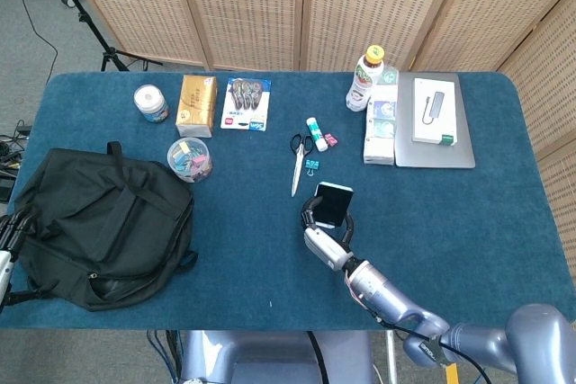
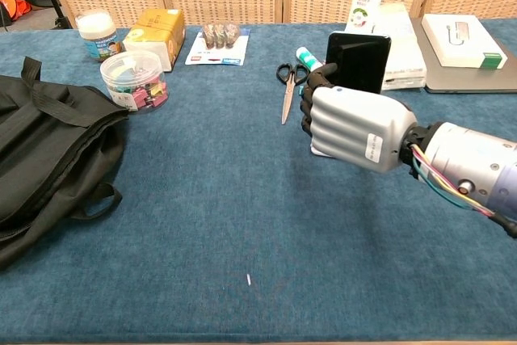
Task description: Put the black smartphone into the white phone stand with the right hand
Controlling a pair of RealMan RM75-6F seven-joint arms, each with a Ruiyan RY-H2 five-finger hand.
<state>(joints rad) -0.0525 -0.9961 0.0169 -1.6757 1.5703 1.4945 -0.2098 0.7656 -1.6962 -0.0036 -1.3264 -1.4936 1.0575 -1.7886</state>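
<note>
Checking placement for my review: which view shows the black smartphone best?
The chest view: the black smartphone stands upright above the right hand, its dark face clear. The head view shows the phone smaller, from above, with the hand covering its lower part.

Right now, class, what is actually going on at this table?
The right robot hand is gripping the black smartphone upright over the middle of the blue table. The white phone stand is almost wholly hidden behind the hand, so whether the phone is seated in it cannot be told. The left robot hand is beside the black backpack. Scissors lie just beyond the phone, and a black backpack sits at the table's left end.
</note>
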